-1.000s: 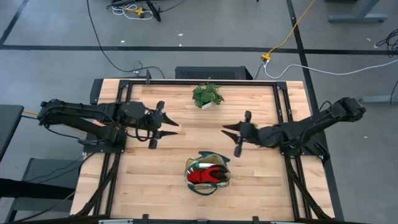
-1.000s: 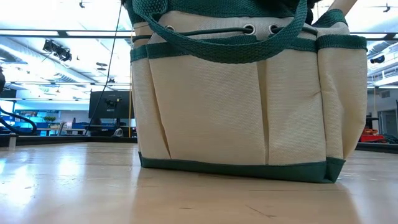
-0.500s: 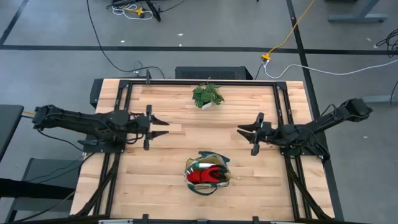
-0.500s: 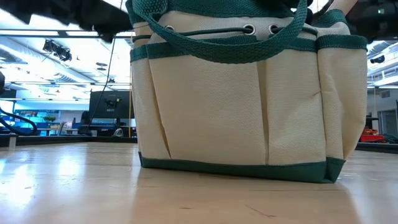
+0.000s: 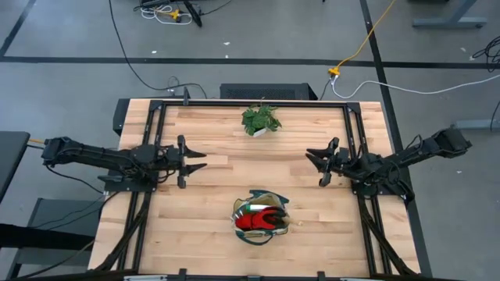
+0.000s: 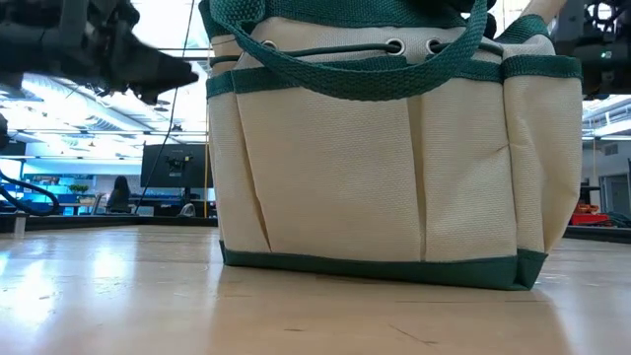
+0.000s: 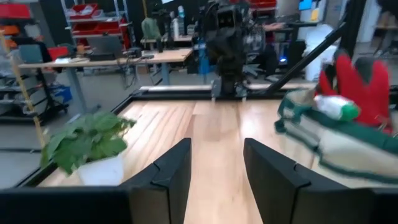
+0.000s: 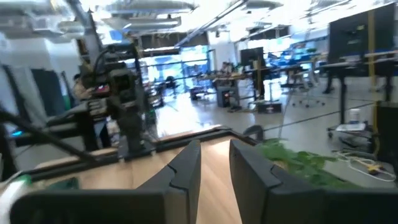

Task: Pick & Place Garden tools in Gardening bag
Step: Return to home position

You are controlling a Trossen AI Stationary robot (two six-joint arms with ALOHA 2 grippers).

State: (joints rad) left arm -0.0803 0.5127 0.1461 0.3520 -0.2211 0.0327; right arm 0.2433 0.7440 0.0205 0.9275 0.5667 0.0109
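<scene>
The beige gardening bag (image 5: 261,217) with green trim stands on its flat base near the table's front middle and fills the low view (image 6: 394,158). Red gloves (image 5: 256,222) and the green spray bottle (image 7: 336,107) stick out of its top. The shears do not show. My left gripper (image 5: 202,161) is part open and empty, left of and behind the bag; it also shows in its wrist view (image 7: 217,171). My right gripper (image 5: 310,159) is mostly shut and empty, right of and behind the bag; it also shows in its wrist view (image 8: 215,165).
A leafy potted plant (image 5: 261,119) stands at the table's far middle, between and behind the two grippers. Bare wood lies between the grippers and around the bag. Black rails (image 5: 355,148) run along the table's left and right sides.
Both arms have drawn back from the table's middle: my left gripper toward the left edge, my right gripper toward the right edge. The left stays part open, the right mostly shut, both empty. The bag has not moved.
</scene>
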